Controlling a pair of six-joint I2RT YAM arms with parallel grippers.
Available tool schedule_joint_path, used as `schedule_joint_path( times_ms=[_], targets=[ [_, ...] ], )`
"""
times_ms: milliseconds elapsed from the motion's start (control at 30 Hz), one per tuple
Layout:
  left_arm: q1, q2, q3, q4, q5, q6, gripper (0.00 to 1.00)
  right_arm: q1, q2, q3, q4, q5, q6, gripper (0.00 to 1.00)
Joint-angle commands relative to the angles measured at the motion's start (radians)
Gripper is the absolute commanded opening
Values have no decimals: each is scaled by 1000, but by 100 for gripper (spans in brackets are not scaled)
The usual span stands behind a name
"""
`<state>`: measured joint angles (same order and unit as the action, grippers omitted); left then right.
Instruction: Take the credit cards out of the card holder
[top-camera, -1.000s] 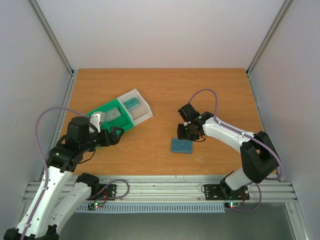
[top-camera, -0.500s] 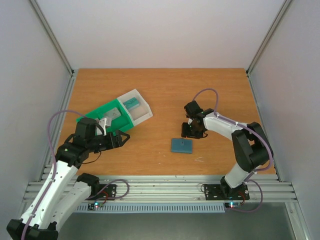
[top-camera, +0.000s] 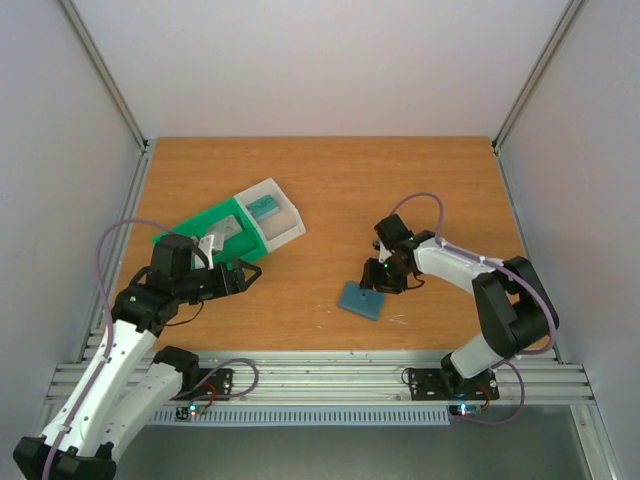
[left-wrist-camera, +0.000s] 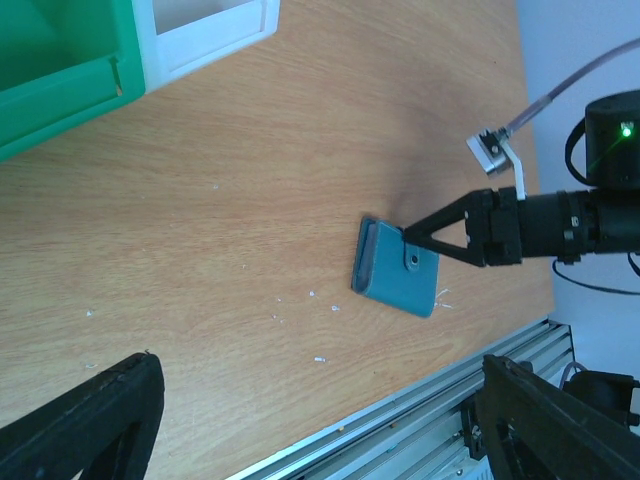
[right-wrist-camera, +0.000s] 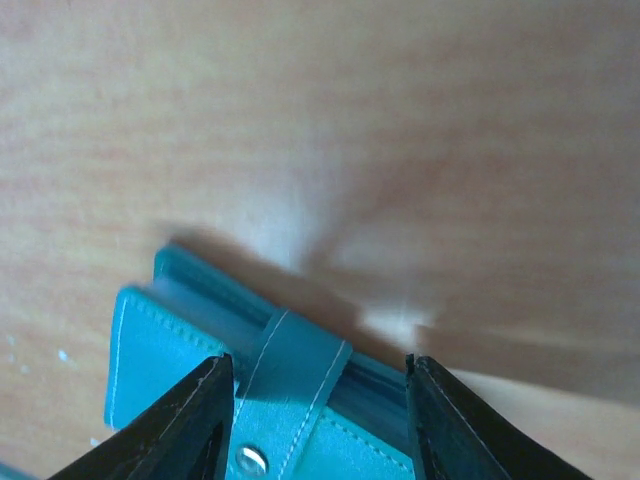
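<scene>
Your right gripper (right-wrist-camera: 318, 400) is moving right at the card holder (right-wrist-camera: 165, 350). The jaws are roughly half apart and straddle the snap strap (right-wrist-camera: 300, 355) where it wraps over the folded edge. As far as I can see, nothing is pinched between them. The black fingertips (right-wrist-camera: 190, 425) press down onto the blue cover on either side of that strap.

The holder is folded shut and lies flat and a bit skewed on the table (top-camera: 330, 170), right of centre and near the front rail (top-camera: 320, 375). You've got plenty of bare board beyond it toward the back wall, and a wide gap to its left. A few white specks (left-wrist-camera: 300, 295) are scattered just beside it. The cover looks like smooth slate-blue leather with pale stitching and a small metal snap. The table is orange wood grain, and the rail is ribbed aluminium.

Your left gripper (left-wrist-camera: 318, 365) is spread wide and empty. It hangs over the board well apart from the holder, just beside the near corner of the tray (top-camera: 250, 232).

That tray is plastic, half green and half white, and sits at a diagonal on the left side. The white end has a teal card (top-camera: 264, 206) in it. The green end holds a pale flat piece (top-camera: 222, 230) that I can't make out.
</scene>
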<state>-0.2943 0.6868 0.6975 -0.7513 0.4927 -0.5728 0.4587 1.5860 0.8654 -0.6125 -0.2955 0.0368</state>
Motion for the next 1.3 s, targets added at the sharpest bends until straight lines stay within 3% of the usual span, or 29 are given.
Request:
schedule_joint_path(
  times_ms=[0, 300, 600, 867, 1267],
  targets=[
    [-3, -11, 0, 36, 14, -4, 86, 20, -95, -77, 18, -99, 75, 48],
    [-4, -7, 0, 38, 7, -7, 85, 191, -166, -130, -11, -75, 153, 47],
    [-3, -21, 1, 31, 4, -13, 85, 314, -208, -18, -217, 209, 130, 39],
    [-4, -31, -3, 32, -8, -13, 85, 408, -116, 104, -281, 348, 138, 29],
    [-3, -51, -8, 30, -23, -17, 85, 458, 12, 152, -235, 347, 161, 24]
  ],
)
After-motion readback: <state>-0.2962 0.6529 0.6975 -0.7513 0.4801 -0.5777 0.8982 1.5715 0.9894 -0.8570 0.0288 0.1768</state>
